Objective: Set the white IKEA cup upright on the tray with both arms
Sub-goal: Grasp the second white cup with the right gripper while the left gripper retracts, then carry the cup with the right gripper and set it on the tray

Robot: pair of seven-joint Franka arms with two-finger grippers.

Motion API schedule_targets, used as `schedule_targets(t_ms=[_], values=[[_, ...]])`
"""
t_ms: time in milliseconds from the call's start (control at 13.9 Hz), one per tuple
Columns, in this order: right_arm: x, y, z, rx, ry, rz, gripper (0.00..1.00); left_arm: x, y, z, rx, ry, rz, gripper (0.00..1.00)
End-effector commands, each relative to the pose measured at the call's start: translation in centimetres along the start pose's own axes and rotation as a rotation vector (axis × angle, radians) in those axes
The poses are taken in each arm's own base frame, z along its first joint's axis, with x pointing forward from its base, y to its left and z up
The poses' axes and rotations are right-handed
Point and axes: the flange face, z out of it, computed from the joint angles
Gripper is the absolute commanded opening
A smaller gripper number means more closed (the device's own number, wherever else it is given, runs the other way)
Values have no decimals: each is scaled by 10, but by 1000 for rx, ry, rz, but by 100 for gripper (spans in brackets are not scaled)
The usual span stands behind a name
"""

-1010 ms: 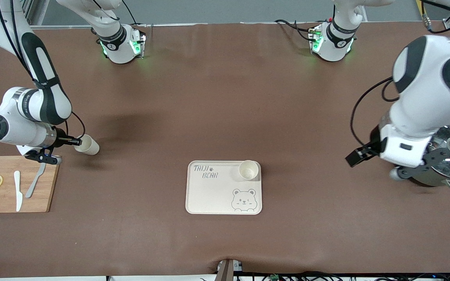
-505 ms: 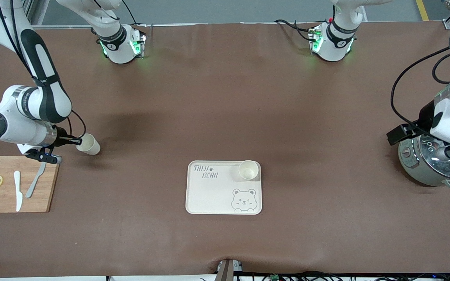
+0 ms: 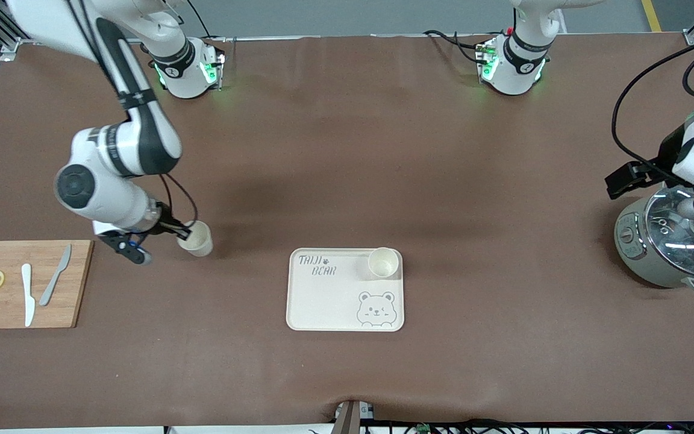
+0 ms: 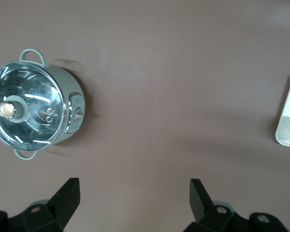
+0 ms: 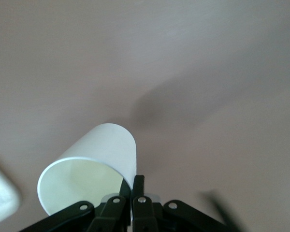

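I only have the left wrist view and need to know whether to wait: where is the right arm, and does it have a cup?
Observer: The right hand is shut on the rim of a white cup. It holds the cup tilted over the table, between the cutting board and the tray.
Operator: I see only an edge of the tray. Is anything on it?
Observer: Yes, a second cup stands upright on it, mouth up. It is in the corner farther from the front camera, toward the left arm's end.
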Motion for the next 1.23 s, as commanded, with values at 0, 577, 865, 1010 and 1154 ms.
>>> schedule_targets(t_ms=[0, 577, 865, 1010, 1154], values=[[-7, -82, 11, 60, -20, 188, 0, -9, -15, -5, 14, -2, 43, 100], [-55, -186, 56, 163, -68, 358, 0, -21, -12, -13, -30, -16, 56, 100], [-82, -207, 67, 166, -74, 395, 0, -49, -12, -20, -21, -15, 58, 100], [-77, -204, 67, 160, -91, 408, 0, -62, -14, -20, -11, -20, 57, 100], [-90, -207, 71, 156, -125, 414, 0, -71, -13, -21, -10, -23, 65, 100]])
